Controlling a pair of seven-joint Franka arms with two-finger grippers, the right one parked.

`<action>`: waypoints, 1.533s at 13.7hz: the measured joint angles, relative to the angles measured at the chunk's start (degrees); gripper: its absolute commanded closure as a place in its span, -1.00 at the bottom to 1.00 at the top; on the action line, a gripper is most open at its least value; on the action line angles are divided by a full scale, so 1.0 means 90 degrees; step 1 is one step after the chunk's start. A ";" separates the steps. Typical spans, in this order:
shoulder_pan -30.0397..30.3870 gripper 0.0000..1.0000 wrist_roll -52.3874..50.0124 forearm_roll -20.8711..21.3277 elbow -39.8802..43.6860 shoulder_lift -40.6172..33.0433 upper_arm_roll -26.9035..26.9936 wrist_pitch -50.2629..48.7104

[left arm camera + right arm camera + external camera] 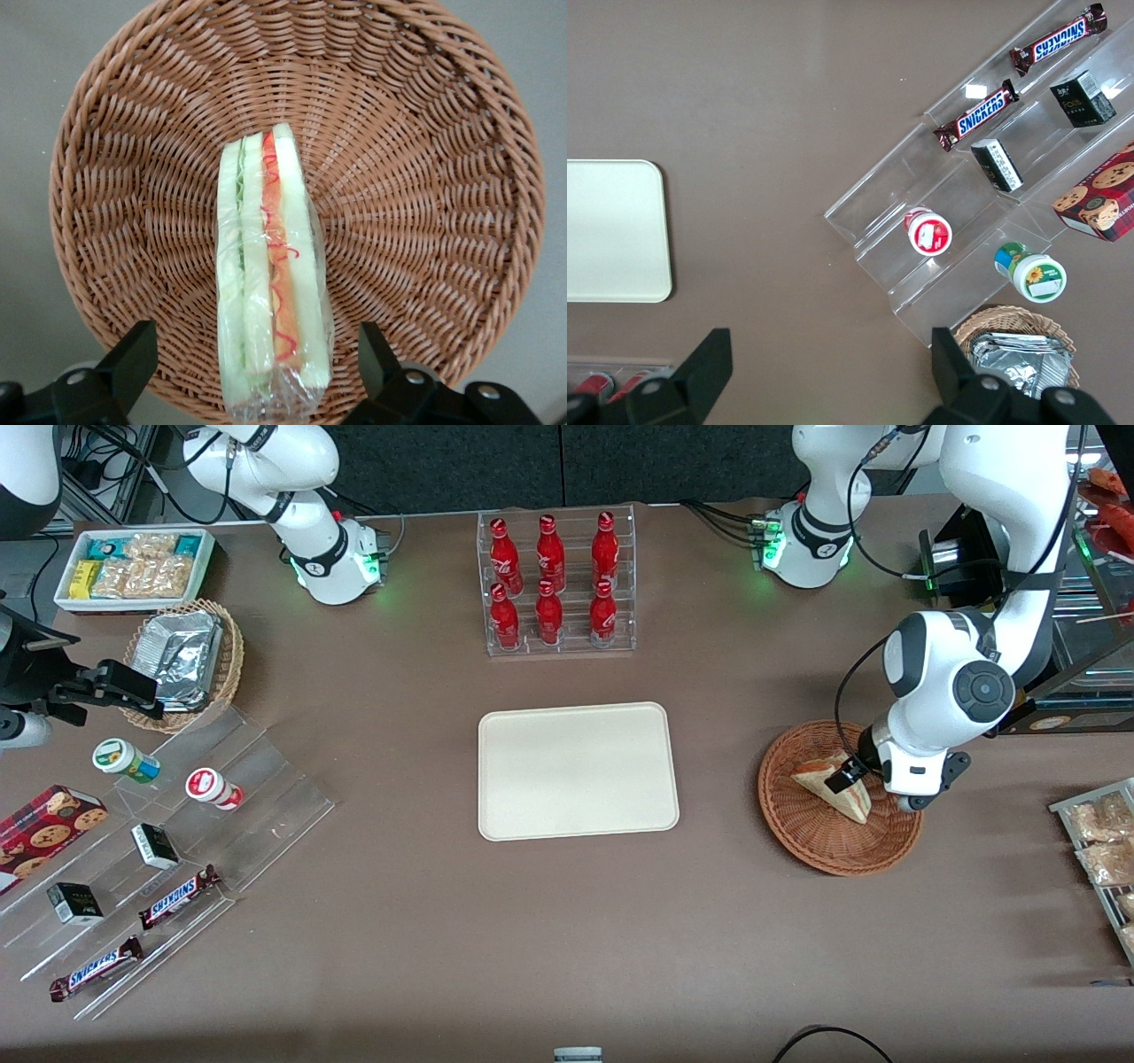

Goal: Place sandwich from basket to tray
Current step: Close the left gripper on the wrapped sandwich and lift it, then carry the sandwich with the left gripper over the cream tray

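— Reddish-brown wicker at the right of the front frame: that's the basket (840, 799); the sandwich (833, 784) lies in it, wrapped in clear film.

— And the claw?

— The gripper (849, 772) hangs low over the basket; its jaws are spread wide, one finger (133, 359) on each flank of the sandwich (270, 274) (a clear gap shows on both sides, so nothing is touched or held).

— The tray?

— The tray (578, 771) sits at the frame's centre, well apart from the basket; red bottles (551, 580) stand in a rack above it in the picture.

Sandwich (837, 786) partly hidden under the tool (849, 773).
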 measured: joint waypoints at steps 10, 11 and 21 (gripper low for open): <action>0.0000 -0.93 -0.0050 -0.0192 -0.0016 0.0262 0.0000 0.0163; 0.0000 -0.67 -0.0052 -0.0236 -0.0017 0.0262 0.0000 0.0164; 0.0000 0.70 -0.0216 -0.0290 0.0005 0.0236 0.0000 0.0135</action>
